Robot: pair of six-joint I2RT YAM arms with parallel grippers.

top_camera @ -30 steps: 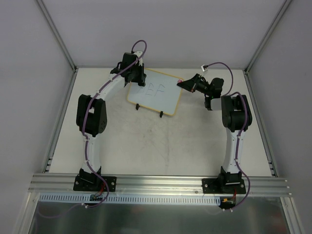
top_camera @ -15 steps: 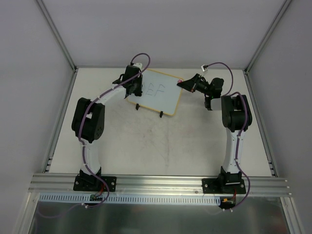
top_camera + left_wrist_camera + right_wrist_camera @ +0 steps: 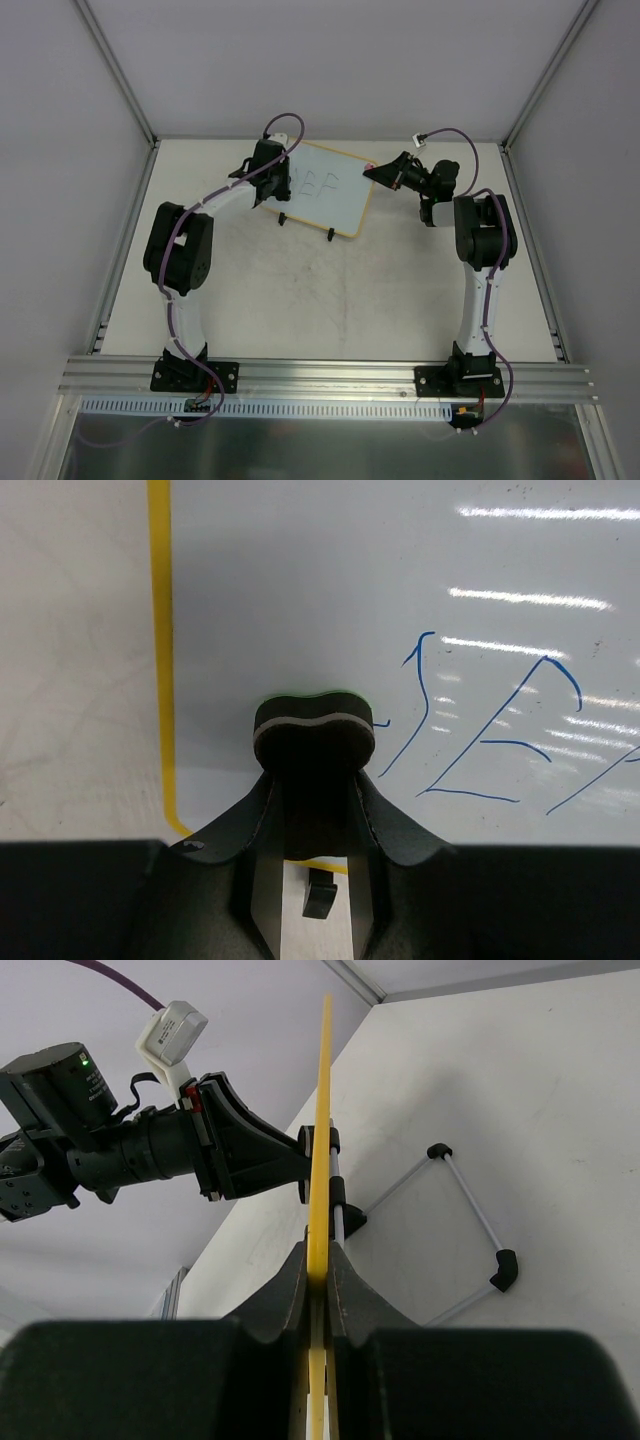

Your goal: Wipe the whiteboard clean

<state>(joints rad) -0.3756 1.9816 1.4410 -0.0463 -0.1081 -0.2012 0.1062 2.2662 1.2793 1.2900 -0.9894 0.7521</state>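
The whiteboard (image 3: 335,195) stands tilted at the back of the table on two black feet, with blue writing (image 3: 500,745) on it. Its frame looks yellow in the left wrist view (image 3: 159,630). My left gripper (image 3: 266,182) is shut on a dark eraser (image 3: 314,732), which presses on the board's left part, just left of the writing. My right gripper (image 3: 376,172) is shut on the board's right edge, seen edge-on as a yellow strip (image 3: 324,1110) between my fingers in the right wrist view (image 3: 320,1265).
Behind the board a thin wire stand (image 3: 470,1210) with black feet rests on the table. My left arm (image 3: 150,1145) shows on the far side of the board. Metal frame posts (image 3: 115,60) and grey walls close in the back and the sides.
My left gripper has slid the eraser a little left and down along the board's left side, and its elbow has swung left. The board and my right gripper have not moved.
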